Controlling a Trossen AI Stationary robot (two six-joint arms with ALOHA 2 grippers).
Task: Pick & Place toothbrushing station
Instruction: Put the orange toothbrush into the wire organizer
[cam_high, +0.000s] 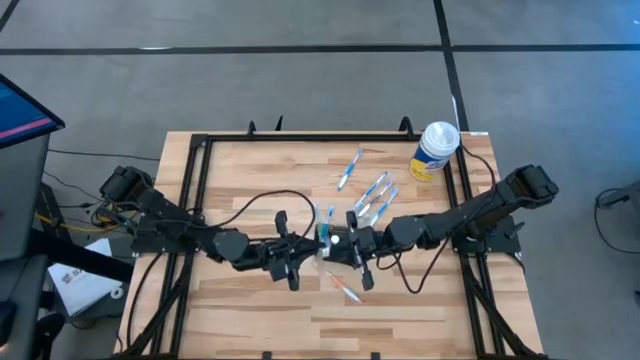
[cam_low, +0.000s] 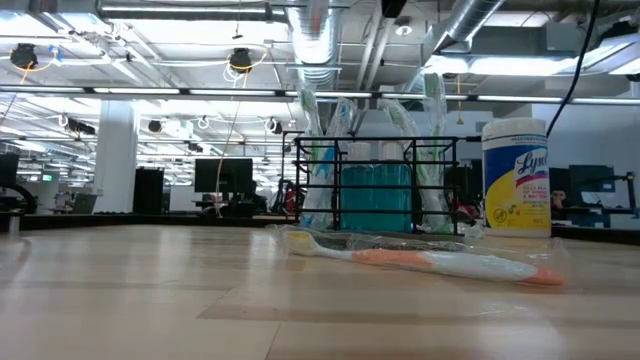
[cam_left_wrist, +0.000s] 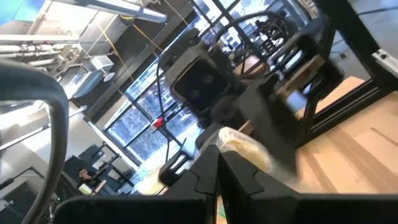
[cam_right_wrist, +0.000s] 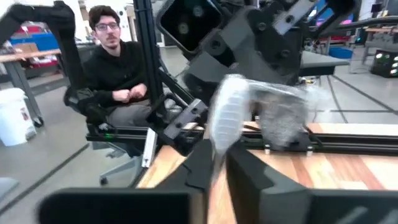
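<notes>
Low view, wooden table (cam_low: 120, 300), orange toothbrush (cam_low: 420, 260) lying, open-plan room behind, both grippers out of frame.

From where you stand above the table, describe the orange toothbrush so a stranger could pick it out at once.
Find the wooden table, then the white canister at its far right corner, with blue brushes lying near it. The orange toothbrush lies alone toward the opposite edge, the only brush with orange on it.
</notes>
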